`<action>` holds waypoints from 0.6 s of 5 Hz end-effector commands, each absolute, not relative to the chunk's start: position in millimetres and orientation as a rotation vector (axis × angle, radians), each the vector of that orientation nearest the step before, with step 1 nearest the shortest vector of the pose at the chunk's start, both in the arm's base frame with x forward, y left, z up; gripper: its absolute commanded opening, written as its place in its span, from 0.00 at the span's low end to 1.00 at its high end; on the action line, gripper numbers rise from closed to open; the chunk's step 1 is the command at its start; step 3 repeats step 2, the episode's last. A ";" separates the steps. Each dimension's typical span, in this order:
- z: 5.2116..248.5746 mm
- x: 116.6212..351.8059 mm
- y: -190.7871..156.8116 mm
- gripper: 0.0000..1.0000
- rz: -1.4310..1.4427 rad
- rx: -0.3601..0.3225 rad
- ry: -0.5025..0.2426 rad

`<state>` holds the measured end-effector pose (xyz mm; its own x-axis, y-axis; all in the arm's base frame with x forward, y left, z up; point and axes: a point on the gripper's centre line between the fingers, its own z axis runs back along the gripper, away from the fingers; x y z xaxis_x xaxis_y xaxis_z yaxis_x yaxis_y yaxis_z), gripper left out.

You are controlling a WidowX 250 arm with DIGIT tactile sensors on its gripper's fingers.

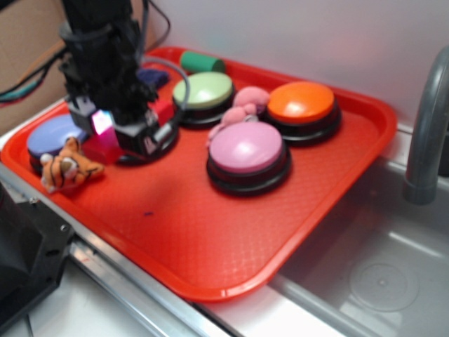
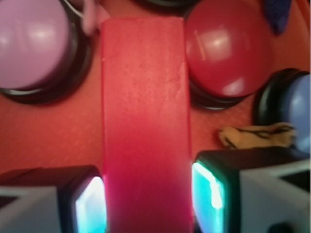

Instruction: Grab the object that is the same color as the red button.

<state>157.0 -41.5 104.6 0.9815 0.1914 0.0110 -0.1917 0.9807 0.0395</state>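
A long red block point(image 2: 146, 126) sits between the two glowing pads of the gripper point(image 2: 148, 199), which press against its long sides and hold it. Just right of the block in the wrist view is the domed red button point(image 2: 226, 53); a pink button point(image 2: 31, 43) lies to its left. Everything rests on a red tray point(image 1: 210, 246), with a small toy tiger point(image 1: 66, 167) near the gripper.
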 end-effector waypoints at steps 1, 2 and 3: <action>183.1 149.3 -51.2 0.00 0.191 0.012 -0.137; 179.4 151.2 -50.3 0.00 0.184 0.024 -0.105; 179.4 151.2 -50.3 0.00 0.184 0.024 -0.105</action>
